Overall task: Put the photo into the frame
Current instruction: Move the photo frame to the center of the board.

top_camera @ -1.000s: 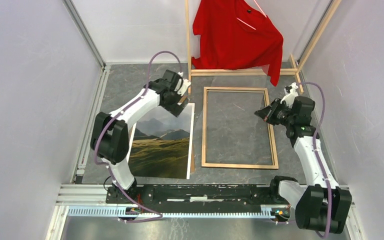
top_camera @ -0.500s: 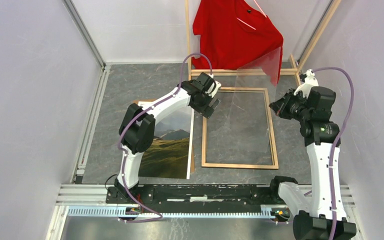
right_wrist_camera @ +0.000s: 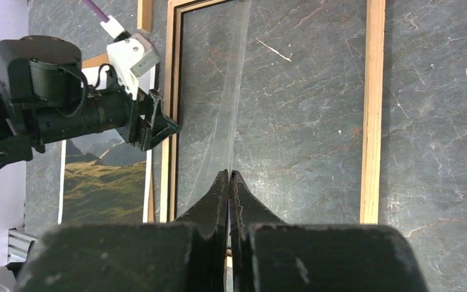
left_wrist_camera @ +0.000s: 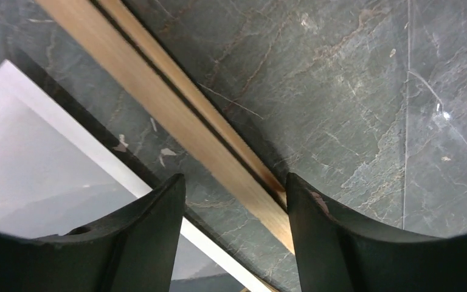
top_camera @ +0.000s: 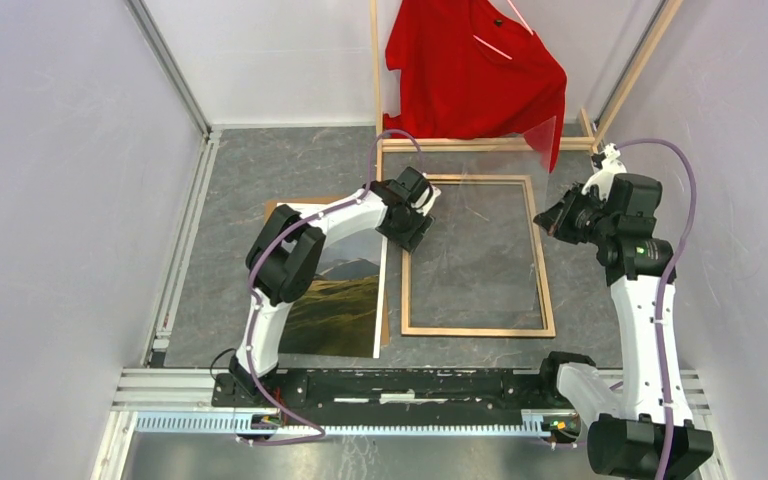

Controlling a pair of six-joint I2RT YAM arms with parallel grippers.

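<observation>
the clear sheet (right_wrist_camera: 226, 115), pinched at one edge by the shut right end effector (right_wrist_camera: 228, 174), could slip onto the frame (left_wrist_camera: 164, 103) that the half-open left end effector (left_wrist_camera: 234, 185) straddles.

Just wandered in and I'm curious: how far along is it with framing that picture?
Early. The frame lies back-up and empty. In hand: the right gripper pinches a clear sheet raised over it; the left gripper straddles the rail nearest the photo, jaws open. Left: the photo lies beside the frame, not inside.
</observation>
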